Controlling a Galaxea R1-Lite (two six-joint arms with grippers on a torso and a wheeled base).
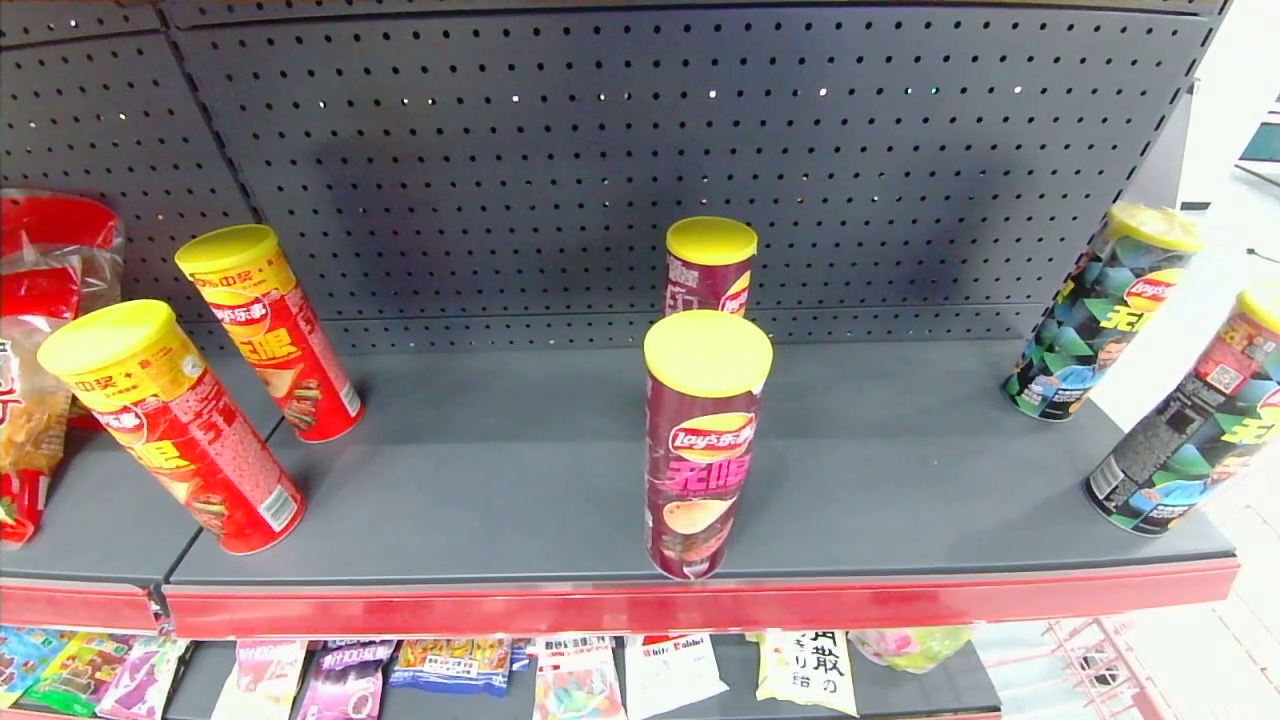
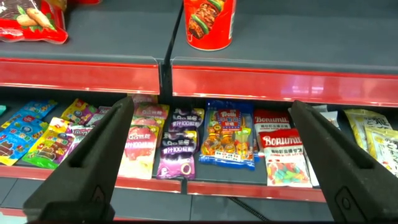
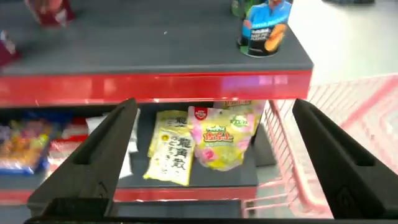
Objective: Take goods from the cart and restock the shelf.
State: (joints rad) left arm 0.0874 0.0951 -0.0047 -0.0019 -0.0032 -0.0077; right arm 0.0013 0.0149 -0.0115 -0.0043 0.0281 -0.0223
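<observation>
on the grey shelf (image 1: 480, 470) chip cans (image 1: 702, 450) are stood, likely light, stiff and smooth, best held round the middle, while the left hand (image 2: 211, 102) and right hand (image 3: 214, 102) are held open and empty.

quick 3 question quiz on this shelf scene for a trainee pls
1. True or false: the front maroon cylindrical can with a yellow plastic lid stands upright on the grey metal shelf.
2. How many red cylindrical cans with yellow lids stand at the shelf's left? A one, B two, C four.
3. Fill in: the left hand and right hand are both ___, holding nothing.
Key: 1 true; 2 B; 3 open.
</observation>
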